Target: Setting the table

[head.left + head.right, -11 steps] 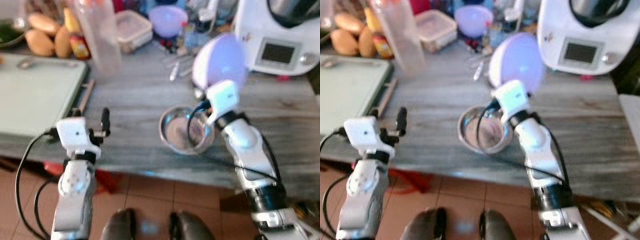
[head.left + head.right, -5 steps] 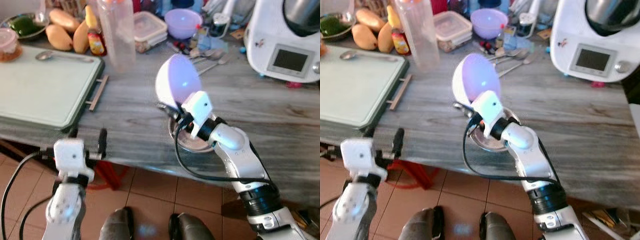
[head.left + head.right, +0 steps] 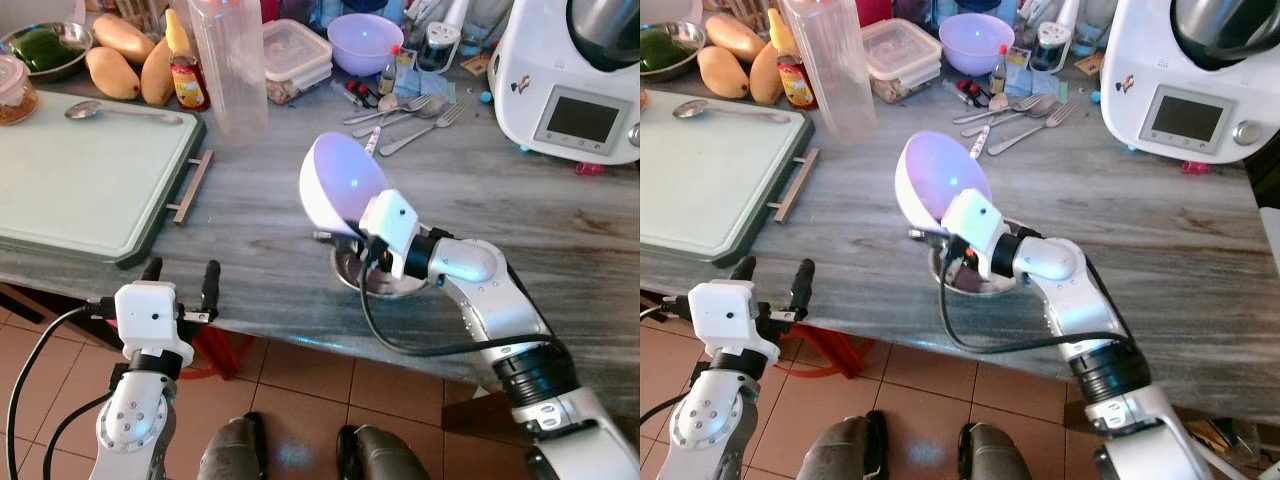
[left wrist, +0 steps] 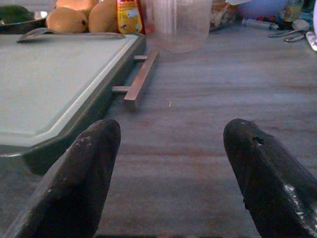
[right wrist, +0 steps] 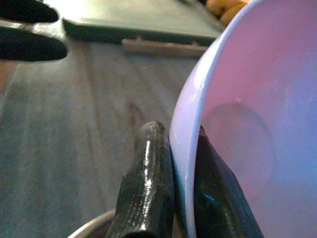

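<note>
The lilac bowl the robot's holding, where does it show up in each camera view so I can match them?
Left eye view: lilac bowl centre, tilted, above the steel bowl.
Right eye view: centre-left.
Left wrist view: not identifiable.
Right wrist view: its rim pinched by the right gripper.
Shared landmark: green tray.

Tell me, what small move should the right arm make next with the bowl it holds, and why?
Probably carry the tilted lilac plastic bowl sideways to bare grey tabletop and level it: the right gripper pinches its rim directly above the small steel bowl.
</note>
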### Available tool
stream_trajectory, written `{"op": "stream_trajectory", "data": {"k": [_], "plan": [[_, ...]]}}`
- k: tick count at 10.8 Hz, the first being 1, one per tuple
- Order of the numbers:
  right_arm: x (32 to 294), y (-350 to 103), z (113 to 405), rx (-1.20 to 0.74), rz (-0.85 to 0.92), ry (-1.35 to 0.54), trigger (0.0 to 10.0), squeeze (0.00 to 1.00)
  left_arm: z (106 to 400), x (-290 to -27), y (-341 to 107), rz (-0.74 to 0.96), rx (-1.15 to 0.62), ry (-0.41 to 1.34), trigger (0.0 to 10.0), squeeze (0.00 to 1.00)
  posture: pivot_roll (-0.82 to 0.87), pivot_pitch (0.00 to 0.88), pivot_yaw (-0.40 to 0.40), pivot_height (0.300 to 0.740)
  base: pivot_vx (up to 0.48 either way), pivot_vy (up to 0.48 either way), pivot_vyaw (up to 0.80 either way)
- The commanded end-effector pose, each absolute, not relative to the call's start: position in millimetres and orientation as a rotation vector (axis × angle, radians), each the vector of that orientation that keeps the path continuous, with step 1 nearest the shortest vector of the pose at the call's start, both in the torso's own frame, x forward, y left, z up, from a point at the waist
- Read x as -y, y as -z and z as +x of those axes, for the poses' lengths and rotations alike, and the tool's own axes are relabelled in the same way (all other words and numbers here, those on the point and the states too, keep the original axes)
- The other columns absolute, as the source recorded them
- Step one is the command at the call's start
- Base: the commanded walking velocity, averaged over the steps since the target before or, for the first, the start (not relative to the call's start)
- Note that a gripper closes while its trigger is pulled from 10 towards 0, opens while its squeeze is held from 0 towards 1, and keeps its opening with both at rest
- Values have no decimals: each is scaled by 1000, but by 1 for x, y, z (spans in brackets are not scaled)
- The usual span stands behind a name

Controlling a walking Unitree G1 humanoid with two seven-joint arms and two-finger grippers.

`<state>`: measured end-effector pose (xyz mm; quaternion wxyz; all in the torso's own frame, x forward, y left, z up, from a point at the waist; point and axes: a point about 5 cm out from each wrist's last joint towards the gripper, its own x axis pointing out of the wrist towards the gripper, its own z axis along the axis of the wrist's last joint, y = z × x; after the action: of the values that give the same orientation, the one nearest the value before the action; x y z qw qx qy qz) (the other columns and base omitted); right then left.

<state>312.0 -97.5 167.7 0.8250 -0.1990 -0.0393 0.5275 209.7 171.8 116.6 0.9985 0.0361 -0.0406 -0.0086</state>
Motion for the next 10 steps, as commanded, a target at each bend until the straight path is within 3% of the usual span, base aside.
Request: {"op": "stream_trajectory", "data": {"k": [1, 7, 10], "plan": [[98, -161, 311, 60, -482, -1170, 10000, 0, 207, -171, -116, 70, 70, 19, 10000, 0, 26, 202, -38, 740, 0, 0, 0], [101, -177, 321, 161, -623, -1129, 10000, 0, 208, -170, -117, 65, 72, 17, 10000, 0, 20, 205, -39, 740, 0, 0, 0], [102, -171, 325, 121, -644, -1180, 10000, 0, 211, -169, -117, 63, 74, 19, 10000, 0, 21, 199, -41, 740, 0, 0, 0]]}}
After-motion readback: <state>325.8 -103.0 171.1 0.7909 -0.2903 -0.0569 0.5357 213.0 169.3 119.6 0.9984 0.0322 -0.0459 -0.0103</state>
